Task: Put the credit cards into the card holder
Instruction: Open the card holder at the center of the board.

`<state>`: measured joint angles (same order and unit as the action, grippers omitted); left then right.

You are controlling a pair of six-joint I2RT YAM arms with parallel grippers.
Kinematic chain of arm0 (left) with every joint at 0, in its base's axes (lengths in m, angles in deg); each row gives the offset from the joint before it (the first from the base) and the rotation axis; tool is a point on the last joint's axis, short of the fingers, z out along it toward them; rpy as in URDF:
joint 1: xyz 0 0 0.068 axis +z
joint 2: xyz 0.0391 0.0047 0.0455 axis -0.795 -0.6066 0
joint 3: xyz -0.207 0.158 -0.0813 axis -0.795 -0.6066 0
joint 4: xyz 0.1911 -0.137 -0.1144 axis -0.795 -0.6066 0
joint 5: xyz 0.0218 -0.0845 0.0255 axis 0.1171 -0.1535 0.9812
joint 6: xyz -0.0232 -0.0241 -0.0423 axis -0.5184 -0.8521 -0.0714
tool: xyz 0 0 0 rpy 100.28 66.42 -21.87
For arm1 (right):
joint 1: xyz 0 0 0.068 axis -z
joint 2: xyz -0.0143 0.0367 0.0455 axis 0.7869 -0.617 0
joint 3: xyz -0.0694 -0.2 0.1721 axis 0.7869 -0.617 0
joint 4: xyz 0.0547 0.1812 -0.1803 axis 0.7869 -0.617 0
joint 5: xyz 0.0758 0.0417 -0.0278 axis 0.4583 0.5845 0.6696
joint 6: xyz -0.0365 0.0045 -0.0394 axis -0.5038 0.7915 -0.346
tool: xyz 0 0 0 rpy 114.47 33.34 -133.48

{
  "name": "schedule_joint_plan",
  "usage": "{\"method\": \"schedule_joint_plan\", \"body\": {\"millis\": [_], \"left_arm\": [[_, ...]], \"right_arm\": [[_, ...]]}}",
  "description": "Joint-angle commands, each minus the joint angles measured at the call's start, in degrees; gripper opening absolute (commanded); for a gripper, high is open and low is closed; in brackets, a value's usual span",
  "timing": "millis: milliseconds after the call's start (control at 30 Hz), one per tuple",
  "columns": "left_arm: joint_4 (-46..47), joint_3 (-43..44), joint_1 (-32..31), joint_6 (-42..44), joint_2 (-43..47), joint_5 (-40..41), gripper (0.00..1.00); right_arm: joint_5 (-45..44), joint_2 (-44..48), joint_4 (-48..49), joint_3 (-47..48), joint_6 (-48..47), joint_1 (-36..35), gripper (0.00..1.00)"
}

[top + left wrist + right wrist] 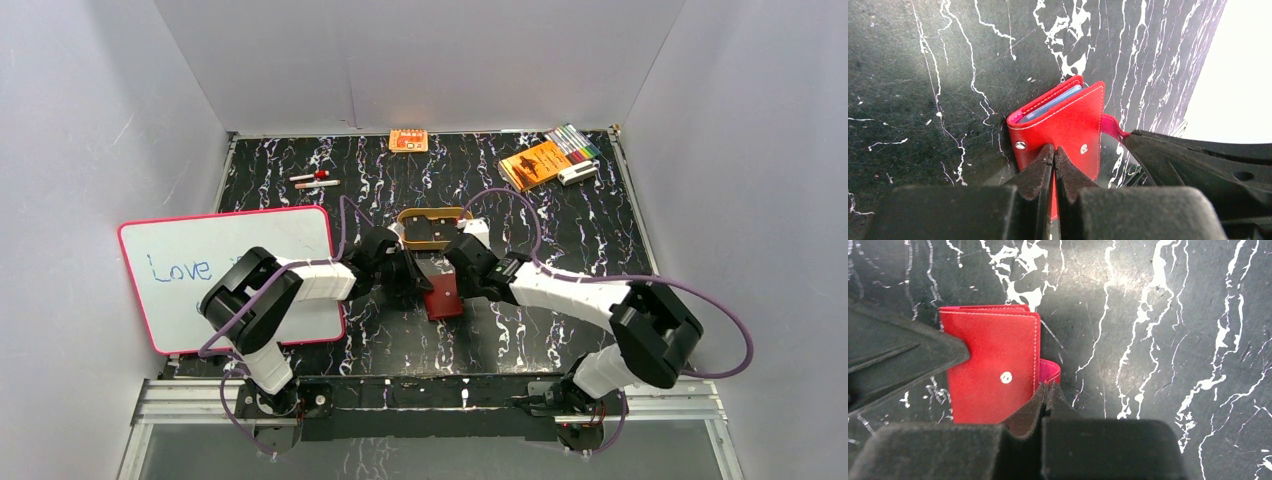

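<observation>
The red card holder (443, 300) stands folded on the black marbled table between both arms. In the left wrist view, clear plastic sleeves show as thin edges tucked between its covers (1068, 125). My left gripper (1054, 150) is shut, with the red cover running down between its fingers. It reaches in from the holder's left (420, 288). My right gripper (1048, 386) is shut on the pink snap tab (1050, 371) at the edge of the holder (993, 355). It comes in from the holder's right (458, 282).
A whiteboard (230, 275) with blue writing lies at the left under the left arm. A tan oval tray (432, 215) sits just behind the grippers. An orange packet (408, 140), an orange booklet (535, 163) and markers (575, 142) lie along the back. Small pens (313, 180) lie back left.
</observation>
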<state>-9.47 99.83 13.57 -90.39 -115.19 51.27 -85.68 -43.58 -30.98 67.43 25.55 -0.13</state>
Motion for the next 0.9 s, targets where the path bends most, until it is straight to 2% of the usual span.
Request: {"method": "schedule_joint_plan", "body": {"millis": [0,100,133,200,267,567,867], "left_arm": [[-4.2,0.8,0.2,2.0,0.7,-0.3,0.10],[-5.4,1.6,0.1,2.8,2.9,-0.9,0.36],[-6.1,2.1,0.1,3.1,3.6,-0.9,0.47],[-7.6,2.8,-0.1,3.9,4.8,-0.9,0.58],[-8.9,3.6,-0.6,4.4,5.4,-0.9,0.64],[-16.6,7.7,-5.1,9.2,4.0,2.8,0.72],[-18.3,7.0,-5.6,8.1,7.7,5.1,0.81]], "right_arm": [[2.7,5.9,-0.1,-2.0,2.1,0.7,0.00],[4.7,9.5,0.2,-3.5,2.2,1.0,0.00],[5.7,10.9,0.5,-3.9,2.2,1.0,0.00],[8.5,13.2,2.7,-5.1,1.7,1.0,0.00],[10.5,15.0,4.6,-6.6,1.4,1.0,0.00],[14.3,18.2,9.3,-8.2,1.4,1.0,0.00],[16.8,21.8,14.1,-9.1,0.5,1.0,0.00]]}}
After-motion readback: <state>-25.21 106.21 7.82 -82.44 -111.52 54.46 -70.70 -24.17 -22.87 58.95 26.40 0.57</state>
